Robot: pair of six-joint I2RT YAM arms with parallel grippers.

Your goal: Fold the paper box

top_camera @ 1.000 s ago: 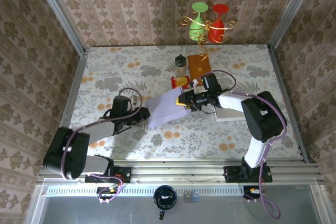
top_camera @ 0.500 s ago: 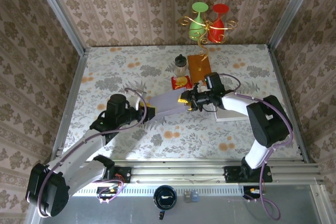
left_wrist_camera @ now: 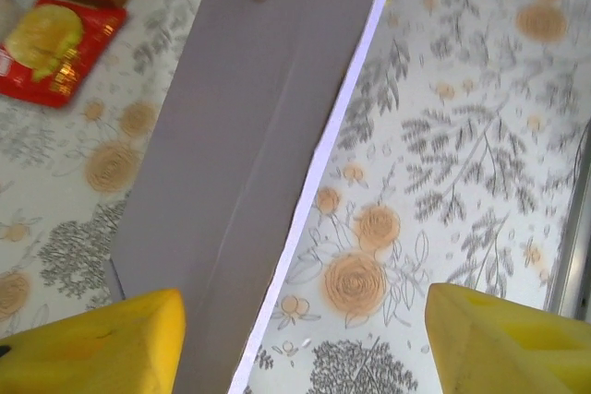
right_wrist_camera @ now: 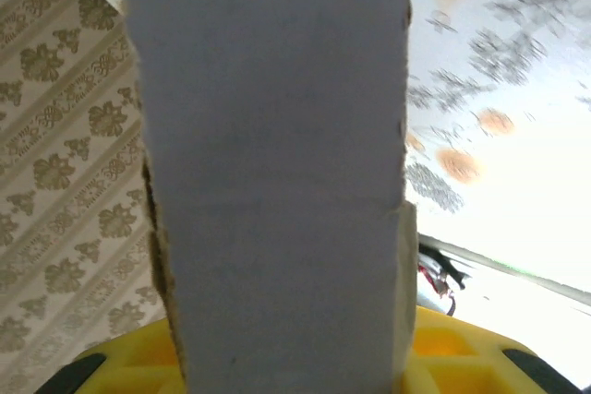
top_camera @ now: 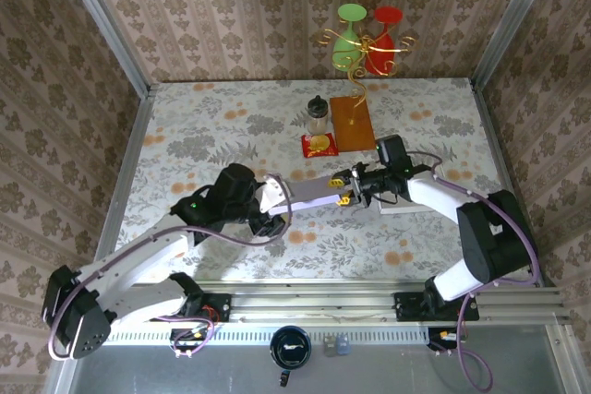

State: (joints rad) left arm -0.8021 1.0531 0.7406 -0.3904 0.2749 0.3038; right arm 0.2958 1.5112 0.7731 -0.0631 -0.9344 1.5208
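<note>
Paper box (top_camera: 309, 193) pinched by right fingers (right_wrist_camera: 443, 350) — left fingers (left_wrist_camera: 92, 343) spread wide.

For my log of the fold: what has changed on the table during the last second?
The paper box slid right and now looks like a narrow strip from above, no longer a broad sheet. The right gripper, shut on its end, pulled back rightward; the left gripper followed, its fingers open. The red packet, bottle and wooden board stayed put.

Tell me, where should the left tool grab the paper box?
Probably the free left end of the paper box, opposite the shut right tool. A slim box, it suits the open left tool coming from that end, one finger per face.
</note>
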